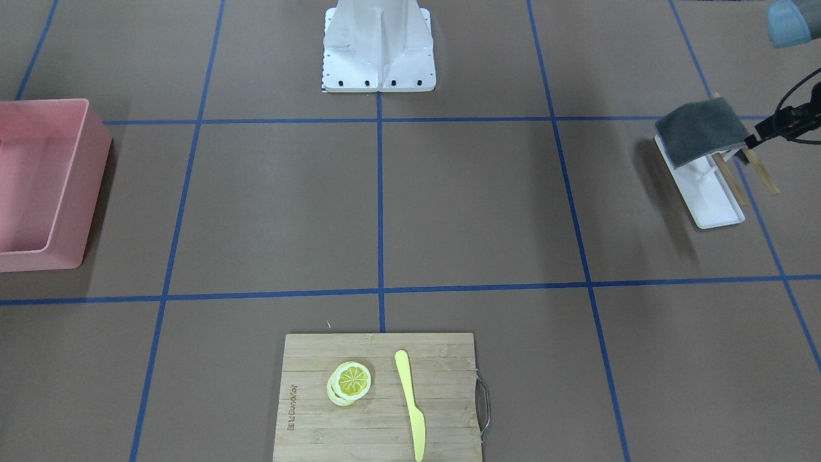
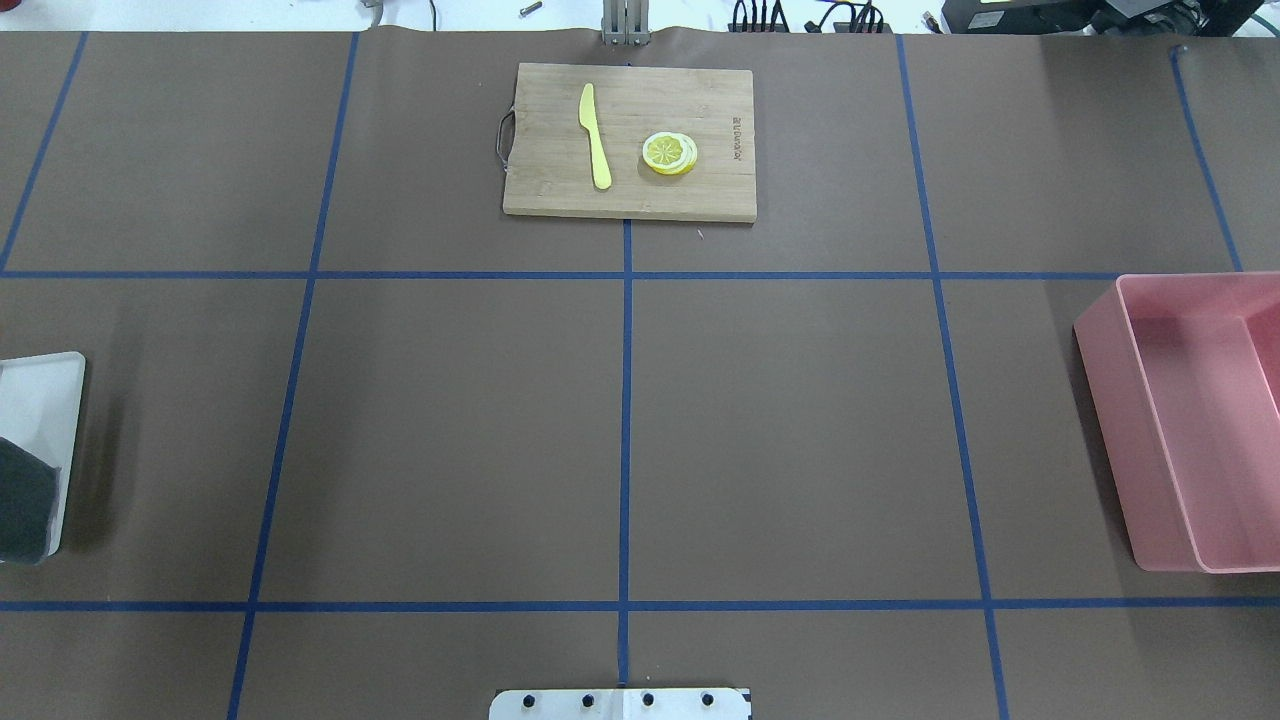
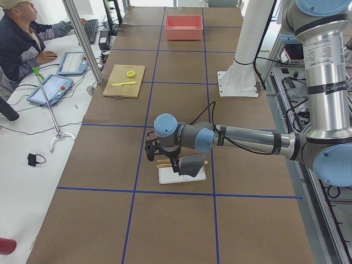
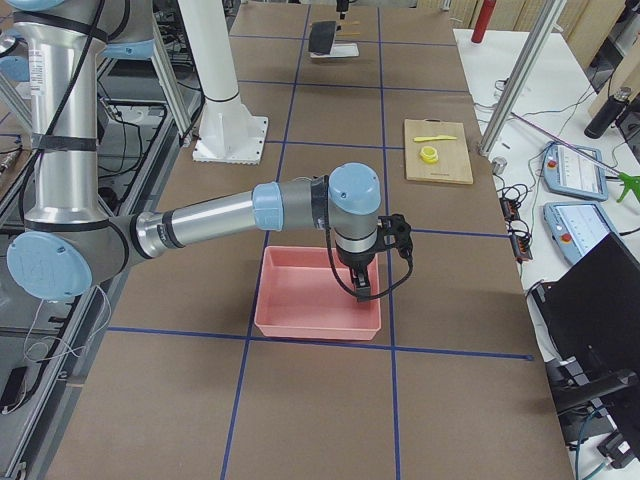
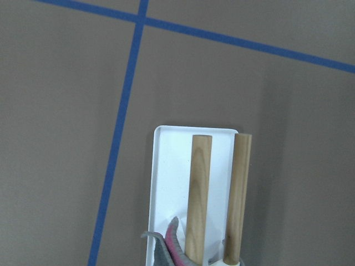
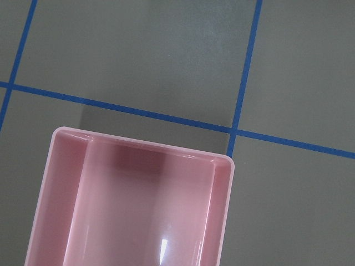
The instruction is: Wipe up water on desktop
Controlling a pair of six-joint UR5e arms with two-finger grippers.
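Left hand (image 1: 757, 135) right beside gray cloth (image 1: 699, 131) draped over rack at robot-left end of brown surface (image 1: 481, 205); fingers apart or together, can't tell. Right hand (image 4: 360, 283) above pink bin (image 4: 300, 290), same. No water visible. Probably best: pinch cloth edge, lift clear of dowels.

I am wearing brushed silver tubes on my left arm (image 3: 247, 140) and right arm (image 4: 200, 218), with pale blue caps (image 3: 165, 125) rounding off every joint and dark bands ringing the seams. A black cable (image 3: 242, 147) is looping along each forearm to my black left gripper (image 3: 174, 165) and right gripper (image 4: 361, 288). My white pedestal (image 3: 248, 49) is flaring into a flat base plate (image 1: 378, 70), with black screws (image 1: 367, 83) dotting the plate's edge.
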